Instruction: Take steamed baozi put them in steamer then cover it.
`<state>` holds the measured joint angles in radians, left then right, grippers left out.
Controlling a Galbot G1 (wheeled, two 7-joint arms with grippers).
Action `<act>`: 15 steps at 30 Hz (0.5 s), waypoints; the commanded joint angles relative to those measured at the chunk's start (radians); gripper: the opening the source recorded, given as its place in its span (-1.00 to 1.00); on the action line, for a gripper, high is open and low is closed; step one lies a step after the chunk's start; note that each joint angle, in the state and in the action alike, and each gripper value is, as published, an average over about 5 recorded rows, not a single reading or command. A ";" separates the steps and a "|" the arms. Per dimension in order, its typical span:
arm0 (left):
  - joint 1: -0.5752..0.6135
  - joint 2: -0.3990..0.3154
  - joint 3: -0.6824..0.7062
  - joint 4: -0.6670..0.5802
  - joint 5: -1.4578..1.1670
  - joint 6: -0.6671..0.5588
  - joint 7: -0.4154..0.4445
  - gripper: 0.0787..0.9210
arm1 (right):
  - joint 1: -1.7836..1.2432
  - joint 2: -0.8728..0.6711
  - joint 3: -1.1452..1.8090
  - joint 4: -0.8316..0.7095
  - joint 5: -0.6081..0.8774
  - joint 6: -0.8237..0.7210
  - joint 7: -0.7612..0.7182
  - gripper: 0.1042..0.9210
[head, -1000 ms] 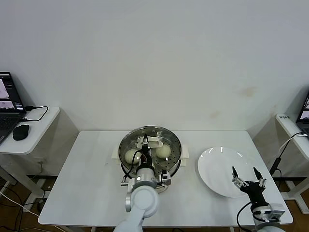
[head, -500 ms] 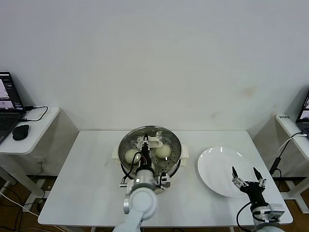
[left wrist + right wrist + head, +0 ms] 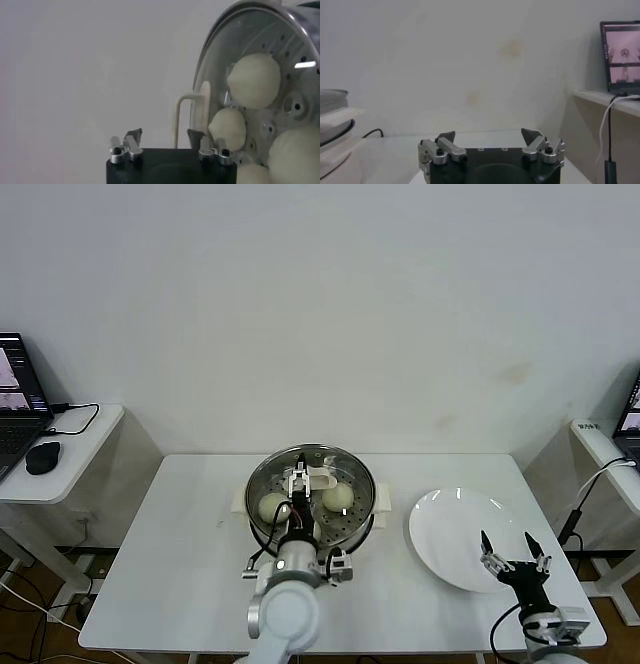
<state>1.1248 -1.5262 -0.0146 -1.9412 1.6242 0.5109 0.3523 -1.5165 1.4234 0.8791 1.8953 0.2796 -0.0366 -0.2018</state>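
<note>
white plate [image 3: 455, 529] beside covered steamer [image 3: 312, 502].

I can't read any text, label, brand or number here. The laptop screen [image 3: 621, 50] to my right shows only a pinkish picture with blurred lines, and the laptop [image 3: 18, 402] on the side table [image 3: 70, 459] is too small to make out.

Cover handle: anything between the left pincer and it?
Nothing visible. The left pincer is open just in front of the cover, which sits on the steamer; the cream handle lies straight ahead, between its fingers.
</note>
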 commanded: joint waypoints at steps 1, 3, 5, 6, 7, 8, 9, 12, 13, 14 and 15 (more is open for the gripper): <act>0.056 0.031 -0.018 -0.178 -0.062 0.005 0.022 0.75 | -0.015 -0.018 -0.004 0.006 0.006 -0.007 0.001 0.76; 0.076 0.048 -0.041 -0.223 -0.090 0.005 0.016 0.76 | -0.020 -0.021 -0.007 0.010 0.007 -0.010 0.002 0.76; 0.101 0.074 -0.082 -0.279 -0.138 0.004 0.008 0.77 | -0.024 -0.028 -0.014 0.013 0.010 -0.013 0.008 0.76; 0.116 0.091 -0.109 -0.313 -0.171 0.004 0.006 0.77 | -0.026 -0.033 -0.021 0.015 0.013 -0.016 0.015 0.76; 0.131 0.110 -0.136 -0.343 -0.206 0.004 0.005 0.77 | -0.028 -0.041 -0.029 0.016 0.017 -0.019 0.023 0.76; 0.144 0.132 -0.166 -0.374 -0.253 0.005 0.004 0.77 | -0.031 -0.049 -0.039 0.017 0.019 -0.022 0.031 0.76; 0.159 0.155 -0.200 -0.405 -0.311 0.008 0.001 0.77 | -0.034 -0.058 -0.051 0.019 0.020 -0.025 0.037 0.76; 0.206 0.211 -0.323 -0.463 -0.502 0.011 -0.028 0.77 | -0.044 -0.074 -0.089 0.033 0.014 -0.032 0.048 0.76; 0.222 0.218 -0.371 -0.468 -0.559 0.006 -0.039 0.77 | -0.047 -0.076 -0.100 0.038 0.013 -0.033 0.050 0.76; 0.236 0.216 -0.432 -0.463 -0.622 -0.008 -0.049 0.77 | -0.048 -0.079 -0.115 0.042 0.011 -0.034 0.057 0.76; 0.249 0.209 -0.498 -0.452 -0.701 -0.029 -0.060 0.77 | -0.049 -0.082 -0.129 0.044 0.010 -0.035 0.065 0.76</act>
<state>1.2416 -1.4207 -0.1491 -2.2095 1.4175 0.5195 0.3458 -1.5521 1.3767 0.8365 1.9187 0.2887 -0.0603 -0.1749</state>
